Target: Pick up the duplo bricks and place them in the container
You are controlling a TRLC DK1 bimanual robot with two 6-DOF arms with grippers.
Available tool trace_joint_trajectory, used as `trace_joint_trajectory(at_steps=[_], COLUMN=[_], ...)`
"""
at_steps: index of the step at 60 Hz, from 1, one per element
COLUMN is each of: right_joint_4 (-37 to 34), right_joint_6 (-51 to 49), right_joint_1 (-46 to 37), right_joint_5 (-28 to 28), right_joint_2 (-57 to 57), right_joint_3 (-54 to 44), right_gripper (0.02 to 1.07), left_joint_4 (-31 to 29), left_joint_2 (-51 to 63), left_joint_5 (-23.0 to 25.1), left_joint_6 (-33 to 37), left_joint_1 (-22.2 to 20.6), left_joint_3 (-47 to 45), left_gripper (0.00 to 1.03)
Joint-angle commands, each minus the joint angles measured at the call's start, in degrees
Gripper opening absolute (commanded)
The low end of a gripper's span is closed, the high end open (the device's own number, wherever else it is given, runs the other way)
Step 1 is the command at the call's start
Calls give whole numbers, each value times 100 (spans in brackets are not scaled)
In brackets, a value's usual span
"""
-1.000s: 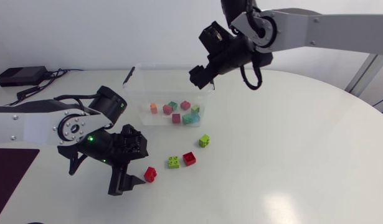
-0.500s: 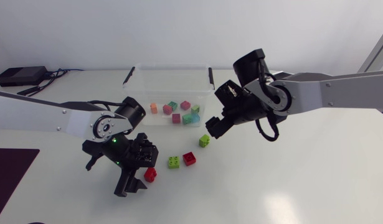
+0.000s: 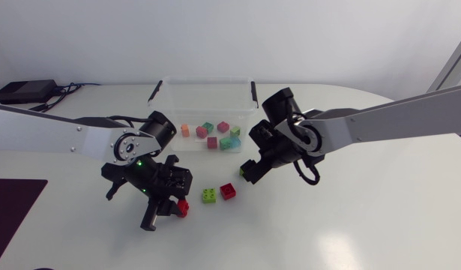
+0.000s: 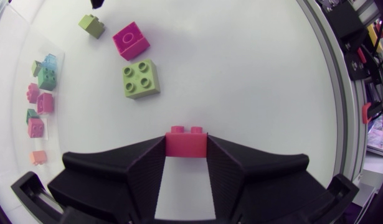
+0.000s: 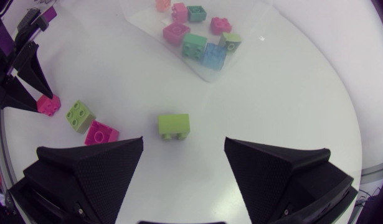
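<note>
Two pickups were being worked at once, and neither brick could be judged lifted yet. At the left gripper (image 4: 186, 149) the grasp was already made: the red brick (image 4: 186, 140) was pinched at the very fingertips, one black wedge pressed to each side, low over the white table (image 3: 365, 217). A lift was called for next, then a carry across to the clear container (image 3: 208, 88), where pink, green, blue and orange bricks (image 3: 215, 136) were already gathered. Care would be needed, since so shallow a hold could be lost on the way. At the right gripper (image 5: 184, 144) the fingers were spread wide and nothing was touched. The lime brick (image 5: 174, 126) was lined up just ahead of the gap, on the table near the container's wall, so a descent and a squeeze were wanted there. Left untouched between the two arms were a green four-stud brick (image 3: 208, 196) and a second red brick (image 3: 228, 190).
</note>
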Motion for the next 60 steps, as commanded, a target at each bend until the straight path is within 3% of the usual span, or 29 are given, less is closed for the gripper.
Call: trace_joint_trajectory(at_steps=[1, 7, 11, 16, 27, 34, 41, 45, 55, 60], right_joint_4=[92, 162, 188, 215, 215, 215, 197, 162, -189, -374], right_joint_6=[226, 243, 243, 243, 199, 199, 164, 147, 76, 59], right_joint_1=[142, 168, 160, 168, 168, 186, 186, 177, 54, 28], right_joint_5=[72, 178, 178, 178, 178, 178, 178, 178, 178, 178], right_joint_2=[255, 387, 563, 712, 1037, 1090, 1028, 861, -114, -492], right_joint_3=[135, 241, 390, 504, 689, 680, 610, 513, 250, 232], right_gripper=[96, 96, 88, 87, 61, 50, 27, 20, 20, 20], left_joint_4=[-84, -111, -128, -137, -128, -58, 883, 1243, 2430, 2860], left_joint_2=[-286, -673, -980, -1367, -1780, -1789, -1701, -1543, -884, -576], left_joint_5=[98, 213, 301, 432, 845, 1039, 1100, 1109, 1039, 837], left_joint_6=[-3, -56, -126, -311, -847, -1225, -2288, -2807, -4108, -4556], left_joint_1=[64, 117, 178, 337, 759, 952, 1119, 1172, 1216, 1189], left_joint_3=[-114, -263, -316, -246, 176, 413, 642, 853, 1213, 1389], left_gripper=[26, 25, 25, 25, 25, 25, 25, 25, 26, 33])
